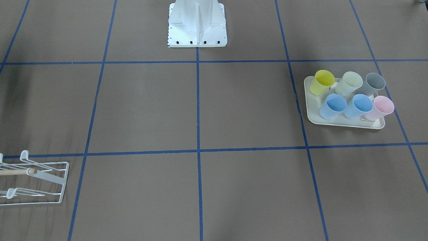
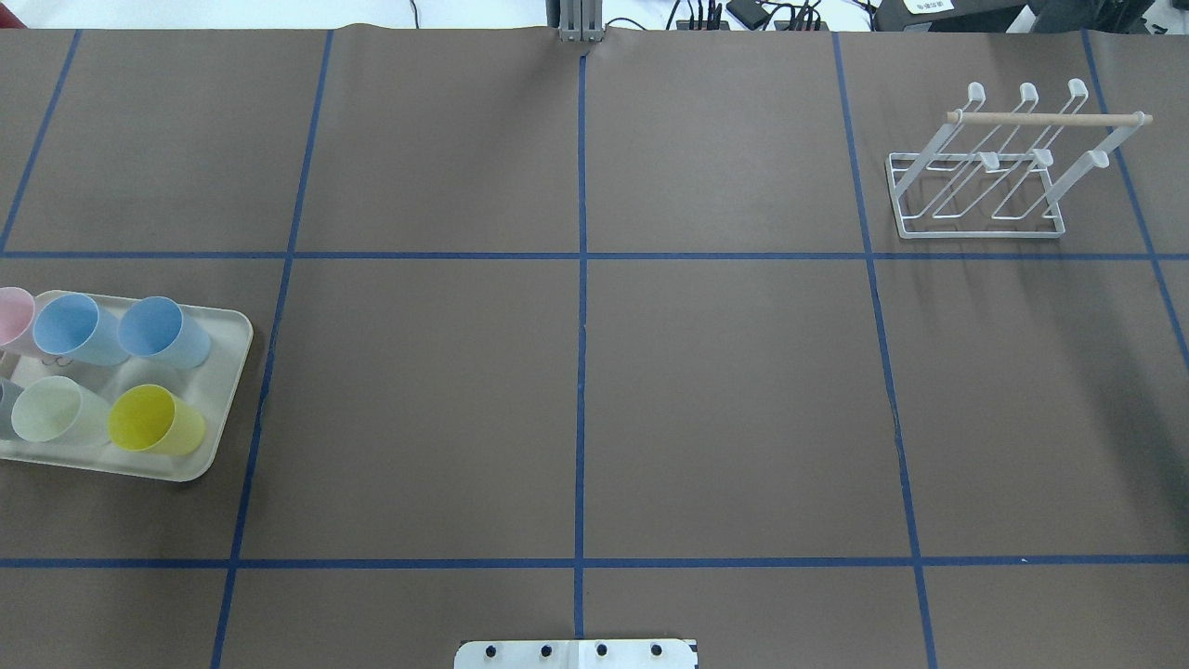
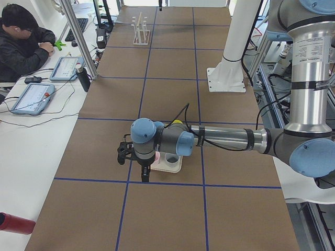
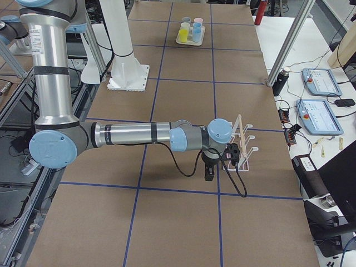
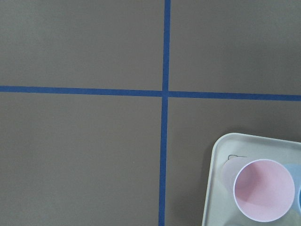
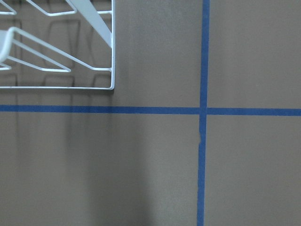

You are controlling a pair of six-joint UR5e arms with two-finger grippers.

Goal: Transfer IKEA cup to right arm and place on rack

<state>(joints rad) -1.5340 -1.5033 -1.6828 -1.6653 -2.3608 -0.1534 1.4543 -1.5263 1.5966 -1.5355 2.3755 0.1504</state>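
Several plastic IKEA cups stand on a cream tray (image 1: pixel 334 121): a yellow cup (image 1: pixel 322 82), a pale one (image 1: pixel 348 83), a grey one (image 1: pixel 373 83), two blue ones and a pink cup (image 1: pixel 380 107). The left gripper (image 3: pixel 142 170) hangs just beside the tray (image 3: pixel 170 166), seen only from the side; I cannot tell whether it is open or shut. The left wrist view looks down on the pink cup (image 5: pixel 263 189). The white wire rack (image 2: pixel 985 172) with its wooden dowel holds nothing. The right arm (image 4: pixel 139 133) reaches out low, its gripper (image 4: pixel 209 172) next to the rack (image 4: pixel 242 142); state unclear.
Blue tape lines divide the brown table top (image 2: pixel 725 400). The robot's white base (image 1: pixel 197 25) stands at the table's edge. A person sits at a side desk (image 3: pixel 23 42) with tablets. A red cylinder (image 3: pixel 15 223) lies off the table.
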